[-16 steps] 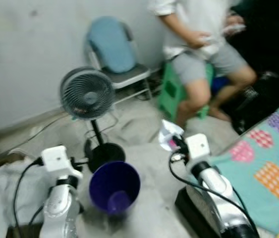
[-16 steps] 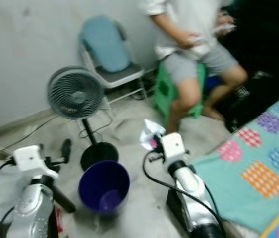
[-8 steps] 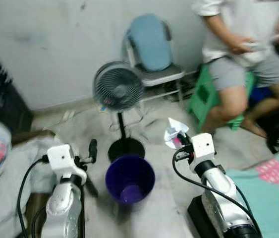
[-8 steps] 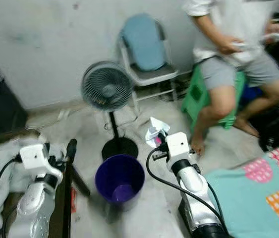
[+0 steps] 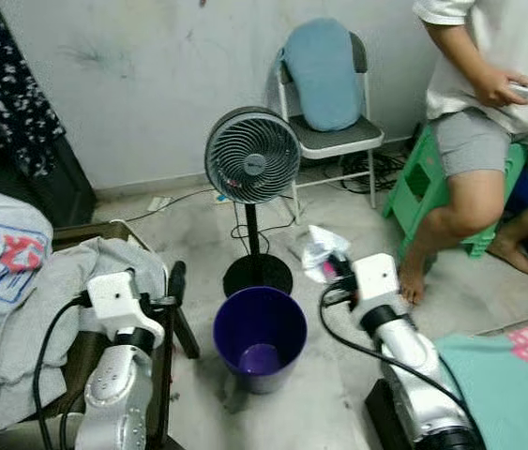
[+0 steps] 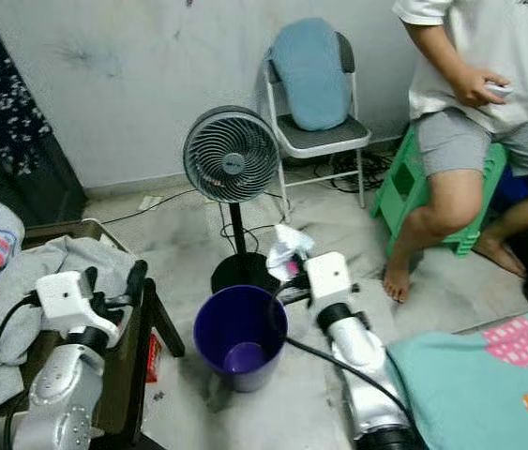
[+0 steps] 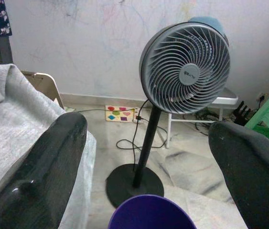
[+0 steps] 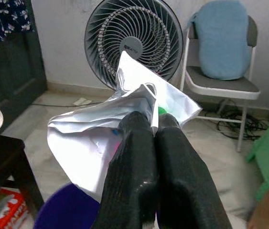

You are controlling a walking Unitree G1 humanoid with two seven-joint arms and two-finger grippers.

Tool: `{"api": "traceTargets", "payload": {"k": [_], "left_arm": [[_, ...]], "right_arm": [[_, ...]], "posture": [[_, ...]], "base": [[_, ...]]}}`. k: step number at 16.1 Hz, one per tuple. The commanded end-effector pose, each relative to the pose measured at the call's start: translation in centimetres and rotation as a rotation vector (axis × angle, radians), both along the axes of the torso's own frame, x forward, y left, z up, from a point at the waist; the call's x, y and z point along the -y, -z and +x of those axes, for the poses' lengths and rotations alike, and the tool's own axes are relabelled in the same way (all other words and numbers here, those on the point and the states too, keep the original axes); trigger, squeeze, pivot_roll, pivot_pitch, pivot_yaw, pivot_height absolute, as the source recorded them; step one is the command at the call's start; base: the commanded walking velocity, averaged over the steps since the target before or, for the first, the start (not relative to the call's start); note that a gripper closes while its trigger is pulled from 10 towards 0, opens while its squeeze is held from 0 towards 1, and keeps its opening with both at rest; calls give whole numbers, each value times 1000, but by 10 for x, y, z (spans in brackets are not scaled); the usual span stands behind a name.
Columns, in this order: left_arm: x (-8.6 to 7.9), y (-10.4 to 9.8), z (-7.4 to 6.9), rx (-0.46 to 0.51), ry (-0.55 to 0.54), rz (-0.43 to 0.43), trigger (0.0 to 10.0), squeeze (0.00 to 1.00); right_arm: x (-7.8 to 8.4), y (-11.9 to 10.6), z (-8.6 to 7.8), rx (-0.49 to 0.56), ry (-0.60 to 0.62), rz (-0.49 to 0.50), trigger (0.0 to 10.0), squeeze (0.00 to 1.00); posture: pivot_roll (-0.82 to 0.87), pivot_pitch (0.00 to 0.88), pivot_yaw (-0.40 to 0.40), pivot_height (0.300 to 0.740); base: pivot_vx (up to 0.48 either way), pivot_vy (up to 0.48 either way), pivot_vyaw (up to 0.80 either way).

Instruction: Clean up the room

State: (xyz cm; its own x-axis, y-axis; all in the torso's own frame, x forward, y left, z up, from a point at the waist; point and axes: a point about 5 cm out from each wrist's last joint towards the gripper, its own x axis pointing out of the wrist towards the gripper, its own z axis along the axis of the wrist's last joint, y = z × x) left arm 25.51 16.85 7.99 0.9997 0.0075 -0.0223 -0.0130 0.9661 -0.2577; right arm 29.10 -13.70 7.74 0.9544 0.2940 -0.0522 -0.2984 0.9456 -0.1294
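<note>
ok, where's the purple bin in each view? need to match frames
Left eye: purple bin, bottom centre, between the arms.
Right eye: left of centre.
Left wrist: rim at the bottom edge.
Right wrist: rim under the wrapper.
Shared landmark: grey fan behind it.

My right gripper (image 6: 289, 265), clamped on the crumpled wrapper (image 6: 285, 247), now sits closer to the purple bin's (image 6: 241, 339) rim.
</note>
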Motion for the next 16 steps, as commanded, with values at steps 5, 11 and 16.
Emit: {"api": "traceTargets", "payload": {"k": [5,11,16], "left_arm": [[3,-4,0,22,37,-16,10000,0],[4,-4,1,27,46,-19,10000,0],[3,-4,2,26,48,-16,10000,0]], "right_arm": [[3,-5,2,12,10,-4,10000,0],[2,-5,2,11,7,-8,10000,0],[3,-4,2,8,9,-12,10000,0]], "posture": [[-181,0,55,740],[-183,0,57,740],[-185,0,59,740]], "base": [[159,0,0],[304,0,0],[323,0,0]]}}
